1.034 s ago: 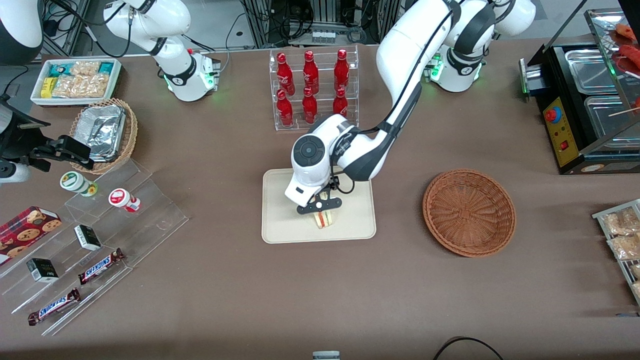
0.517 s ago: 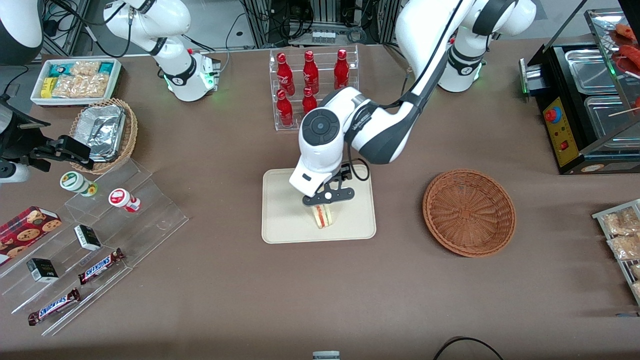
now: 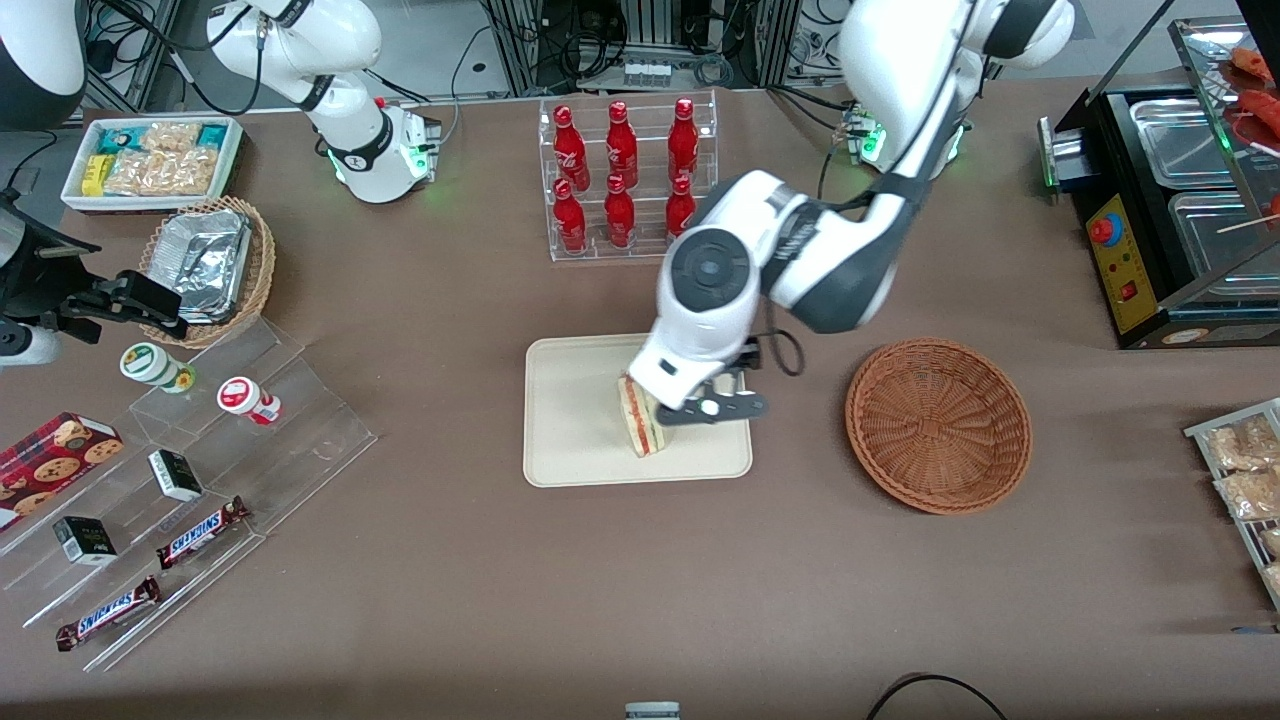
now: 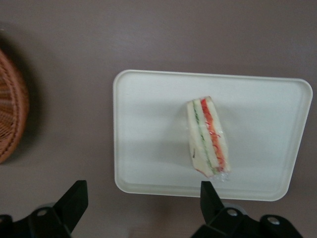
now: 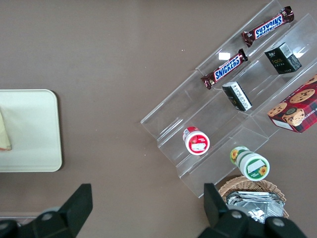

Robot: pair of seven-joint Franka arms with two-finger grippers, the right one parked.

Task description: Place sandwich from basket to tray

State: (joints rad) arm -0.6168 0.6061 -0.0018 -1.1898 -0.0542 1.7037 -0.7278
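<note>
The small triangular sandwich (image 3: 637, 428) of pale bread with pink, orange and green filling is seen lying on the flat cream-coloured rectangular tray (image 3: 570, 440), near the middle of the tray. It rests on its side, so the filling stripes face upward; this is judged a stable resting pose. In the wrist view the sandwich (image 4: 208, 138) is shown well inside the tray's low rim (image 4: 119, 144), with nothing touching it.

High above it, the left arm's two-finger gripper (image 3: 712, 408) is held over the tray's half toward the basket. Its black fingers (image 4: 73, 201) are spread wide apart and nothing is held between them; the placing is therefore judged done, with only the withdrawal left. Part of the sandwich is covered by the wrist housing in the front view.

Toward the working arm's end of the table, level with the tray, the round reddish-brown woven wicker basket (image 3: 938, 425) is seen with nothing in it. Only a cut-off arc of it (image 4: 11, 121) appears in the wrist view.
</note>
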